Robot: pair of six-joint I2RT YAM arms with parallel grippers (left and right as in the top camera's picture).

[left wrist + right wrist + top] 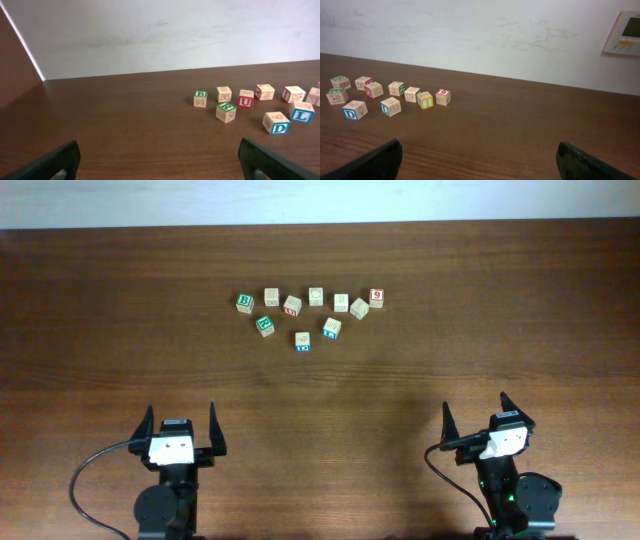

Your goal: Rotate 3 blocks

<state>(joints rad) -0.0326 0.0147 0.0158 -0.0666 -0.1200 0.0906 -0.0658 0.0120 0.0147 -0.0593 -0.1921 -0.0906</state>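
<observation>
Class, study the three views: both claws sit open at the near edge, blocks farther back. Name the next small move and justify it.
Probably reach the left claw forward toward the blue "D" block. That claw is open and empty; the block is furthest forward, stands alone, and lies nearer this claw than the right claw.

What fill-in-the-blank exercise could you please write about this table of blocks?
1. The left gripper and the right gripper both stand ___.
2. Seen from overhead, the green "B" cube lies farthest to the ___.
3. The red "9" cube lies farthest to the ___.
Missing words: open; left; right.
</observation>
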